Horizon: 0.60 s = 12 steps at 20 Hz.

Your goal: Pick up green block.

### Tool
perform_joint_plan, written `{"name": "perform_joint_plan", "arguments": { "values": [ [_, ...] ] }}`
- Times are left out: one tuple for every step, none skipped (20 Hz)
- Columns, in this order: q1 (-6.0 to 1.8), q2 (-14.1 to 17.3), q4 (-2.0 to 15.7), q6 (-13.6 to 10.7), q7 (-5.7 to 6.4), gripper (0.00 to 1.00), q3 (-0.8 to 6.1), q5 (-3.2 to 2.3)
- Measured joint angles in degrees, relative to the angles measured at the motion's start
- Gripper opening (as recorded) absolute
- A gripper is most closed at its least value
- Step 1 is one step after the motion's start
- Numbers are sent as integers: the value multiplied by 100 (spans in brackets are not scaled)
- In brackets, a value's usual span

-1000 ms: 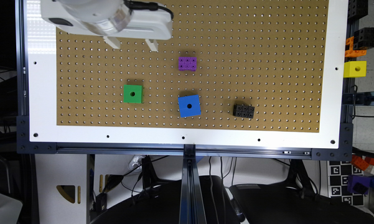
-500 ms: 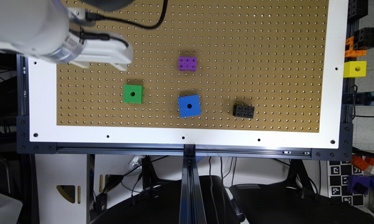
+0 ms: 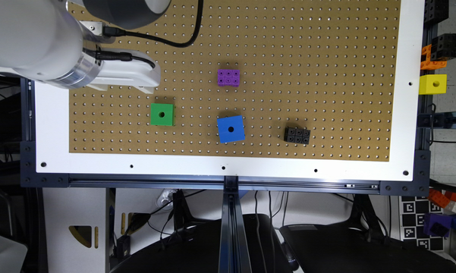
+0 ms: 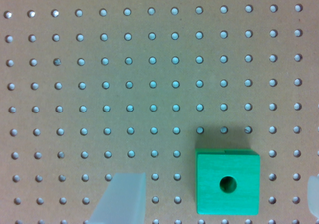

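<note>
— Where is the white, rounded robot arm (image 3: 30, 38) sitting in the exterior view?

— It is occupying the ten o'clock corner. A dark grey joint cap (image 3: 125, 11) is showing at about eleven o'clock, and the shiny metal wrist ring (image 3: 81, 72) is facing toward three o'clock.

— And the white plastic gripper (image 3: 124, 88)?

— It is lying just past that ring, stretching toward three o'clock. Black cables (image 3: 167, 40) are looping off the wrist toward twelve o'clock.

— Are the jaws gripping anything?

— No. In the wrist view the two pale, translucent fingers (image 4: 122, 199) are standing wide apart, one in fuller sight and the other just peeking in at the picture's edge.
</note>
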Motion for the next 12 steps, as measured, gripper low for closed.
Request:
{"name": "perform_joint_plan", "arguments": {
  "values": [
    [0,0,1,0,0,100,1,0],
    [1,6,1,1,0,100,3,0],
    [2,28,1,7,0,100,7,0],
    [2,71,2,25,0,100,11,0],
    [3,140,3,80,0,100,16,1],
    [3,205,6,137,0,100,21,1],
    [3,277,17,198,0,100,28,2],
    [3,330,41,224,0,100,32,2],
    [3,365,69,226,0,100,35,2],
    [3,441,112,230,0,100,42,3],
    [3,535,138,268,0,100,48,3],
    [3,651,154,363,0,100,55,4]
  ]
}}
